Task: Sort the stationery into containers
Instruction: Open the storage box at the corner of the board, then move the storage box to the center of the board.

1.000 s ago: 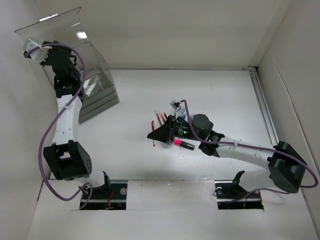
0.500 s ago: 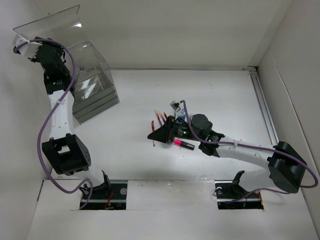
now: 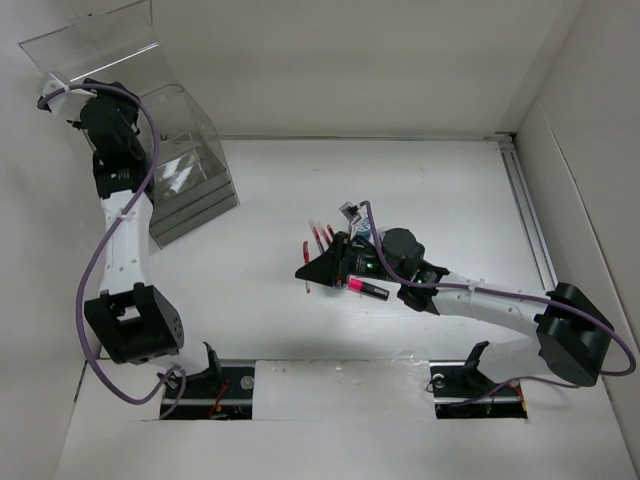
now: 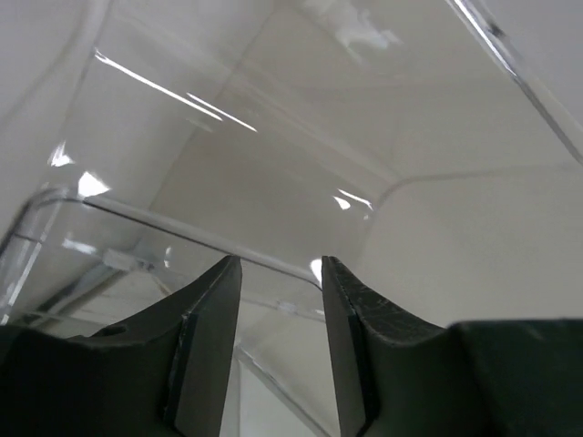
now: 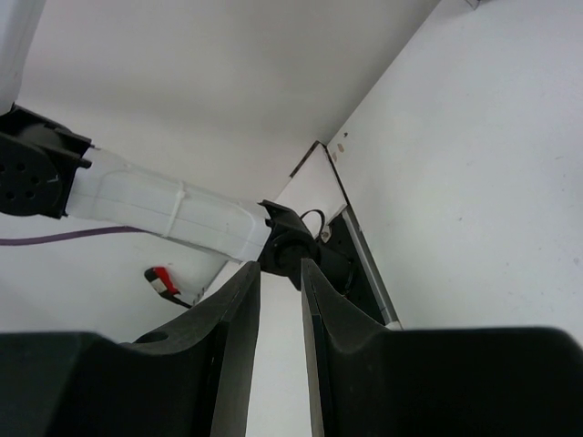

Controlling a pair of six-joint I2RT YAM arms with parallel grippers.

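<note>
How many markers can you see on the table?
1 for sure: a pink-capped marker lying on the near side of the right arm, by its wrist. More may be hidden under that arm.

We see bright, even light, faint soft shadows, and white glare streaking the clear acrylic box.

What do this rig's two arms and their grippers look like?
The left arm and right arm match: white links between boxy black joint housings, with a purple cable looping along each. The left gripper and right gripper each have two dark, matte, wedge-shaped fingers.
</note>
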